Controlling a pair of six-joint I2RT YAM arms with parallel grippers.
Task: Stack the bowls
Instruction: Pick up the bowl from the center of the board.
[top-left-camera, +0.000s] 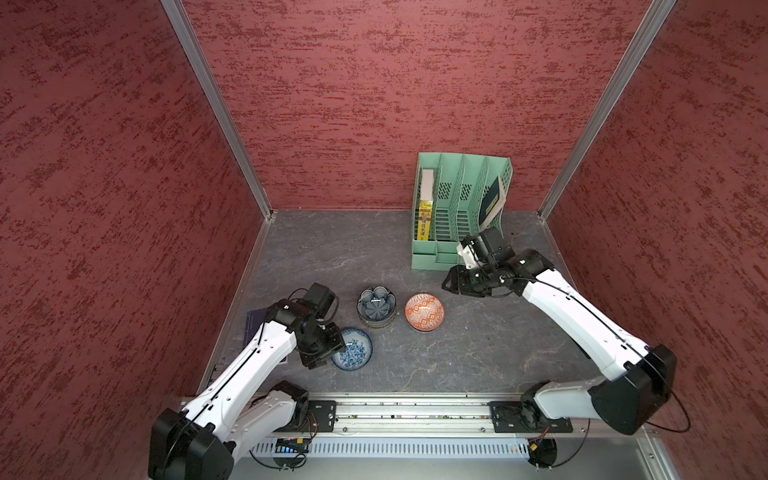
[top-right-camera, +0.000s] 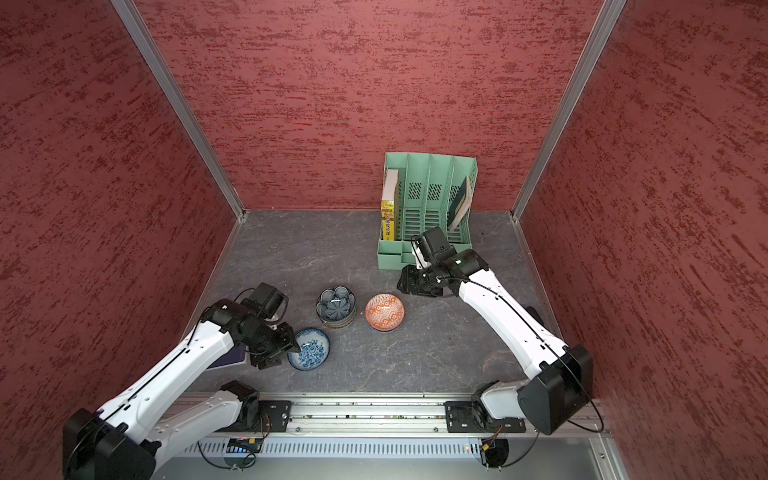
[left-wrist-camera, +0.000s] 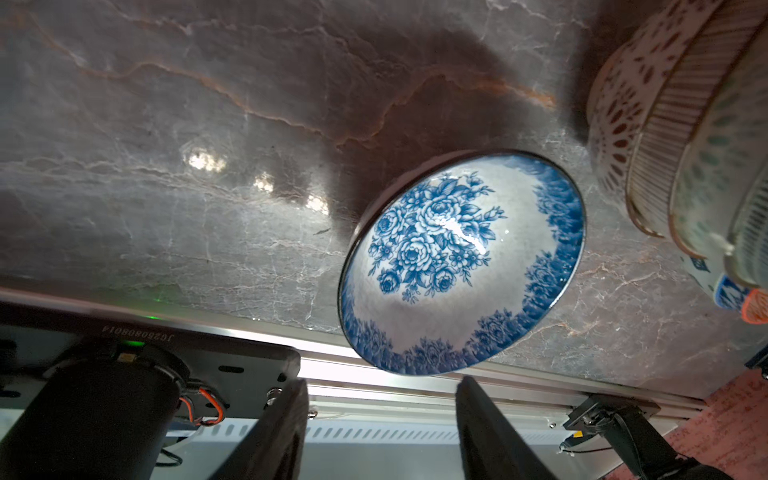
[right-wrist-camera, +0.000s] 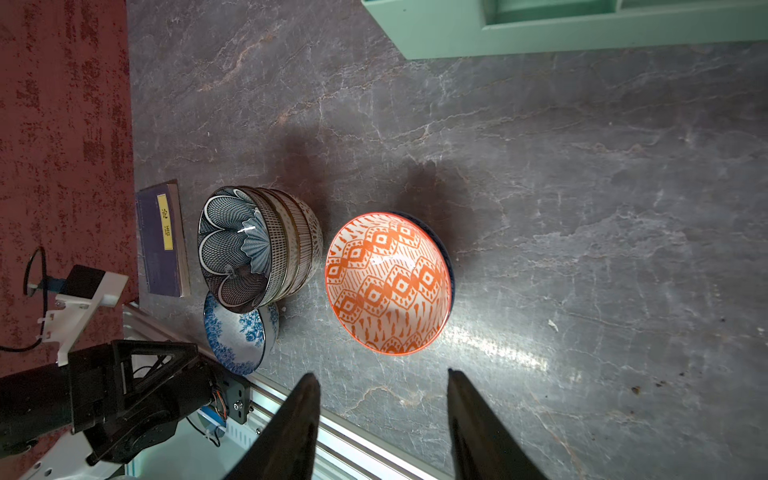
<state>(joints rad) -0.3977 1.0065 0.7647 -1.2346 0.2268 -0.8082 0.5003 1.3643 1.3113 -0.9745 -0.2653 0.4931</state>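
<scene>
Left gripper (left-wrist-camera: 382, 383) fingers (left-wrist-camera: 286, 432), black, fill the bottom of the left wrist view. They are spread with nothing between them, and the near rim of a blue-white floral bowl (left-wrist-camera: 461, 262) sits just past the tips. The black mount plate (left-wrist-camera: 249, 361) at lower left carries upside-down print, roughly JG250808014.

Top view, left to right on the grey marbled table (top-left-camera: 316, 257):
- 1 purple book (top-left-camera: 254, 326), flat, partly under the left arm (top-left-camera: 249, 357). The right wrist view shows its yellow label (right-wrist-camera: 165, 224): 论语.
- 1 blue-white floral bowl, alone and upright, lower centre-left. The left gripper overlaps its left edge.
- 1 stack of bowls (top-left-camera: 376, 307), centre, with a dark flower-shaped bowl (right-wrist-camera: 232, 249) on top and striped and cream lattice walls beneath. About four in all; exact count unclear.
- 1 orange geometric bowl (top-left-camera: 424, 311), just right of the stack and apart from it, nested in a second blue-white bowl (left-wrist-camera: 721, 289) of which only the edge shows.
- 1 mint-green file rack (top-left-camera: 428, 259), four slots, upper right of centre. A yellow-spined book (top-left-camera: 424, 220) stands in the leftmost, its Chinese characters too small to read surely. A dark book (top-left-camera: 492, 199) leans in the rightmost.

Right gripper (right-wrist-camera: 381, 374): fingers spread, empty, above the table up and right of the orange bowl.
</scene>
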